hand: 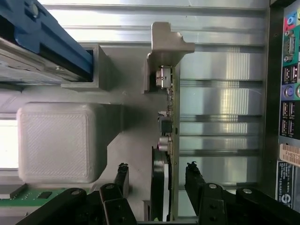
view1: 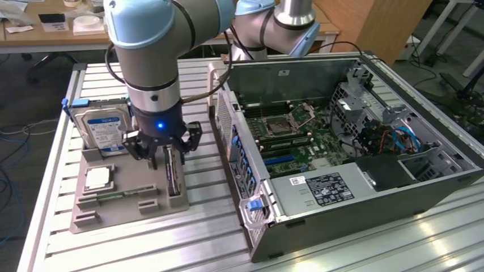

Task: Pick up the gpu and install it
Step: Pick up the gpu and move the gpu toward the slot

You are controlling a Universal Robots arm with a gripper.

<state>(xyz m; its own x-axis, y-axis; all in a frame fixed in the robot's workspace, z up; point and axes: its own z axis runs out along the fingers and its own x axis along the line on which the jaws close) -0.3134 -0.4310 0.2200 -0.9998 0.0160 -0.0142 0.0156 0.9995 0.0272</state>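
While gpu (hand: 161, 183) stands edgewise, gripper (hand: 157, 166) straddling it, jaws apart

gpu (view1: 174, 180), thin dark card, upright on edge in grey tray (view1: 113, 220)

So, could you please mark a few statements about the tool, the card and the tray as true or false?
1. The tool is open, its fingers either side of the thin green-and-black gpu card. True.
2. The gpu card sits installed in the open grey metal computer case. False: it stands on edge in the grey plastic parts tray.
3. The thick silver hard drive with a blue-white label stands upright in the tray. True.
4. The tool holds the narrow green memory stick. False: it lies in the tray.
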